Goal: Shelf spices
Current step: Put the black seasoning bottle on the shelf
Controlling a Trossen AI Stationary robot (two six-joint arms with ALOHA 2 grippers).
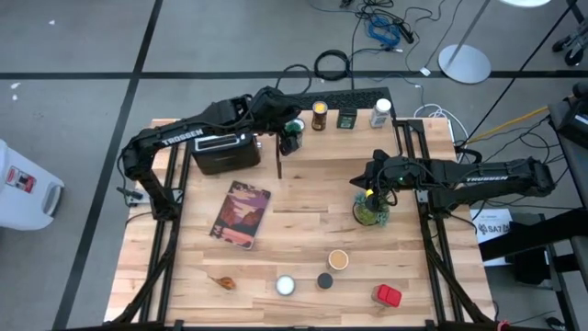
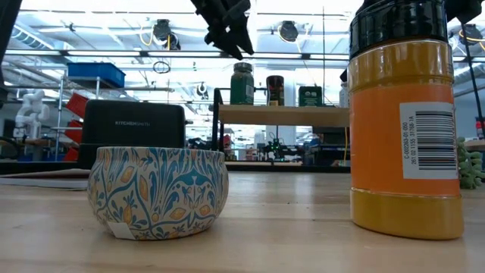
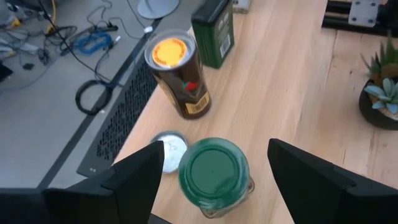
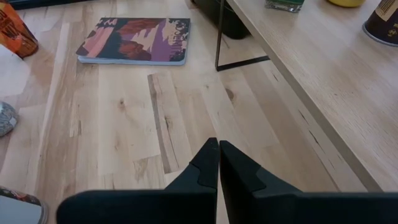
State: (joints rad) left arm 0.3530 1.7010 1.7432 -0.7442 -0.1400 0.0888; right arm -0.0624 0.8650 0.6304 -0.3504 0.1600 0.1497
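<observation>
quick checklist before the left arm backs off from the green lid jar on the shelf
1. Left gripper open, fingers clear of the green-lidded jar: ok.
2. Jar upright on the shelf: ok.
3. Neighbouring yellow-topped brown jar standing, apart from it: ok.
4. Jar's margin from the shelf edge: cannot tell.
5. Right gripper shut, parked by the potted plant, out of the way: ok.
6. Spices left on the table, such as the red-topped one: ok.
</observation>
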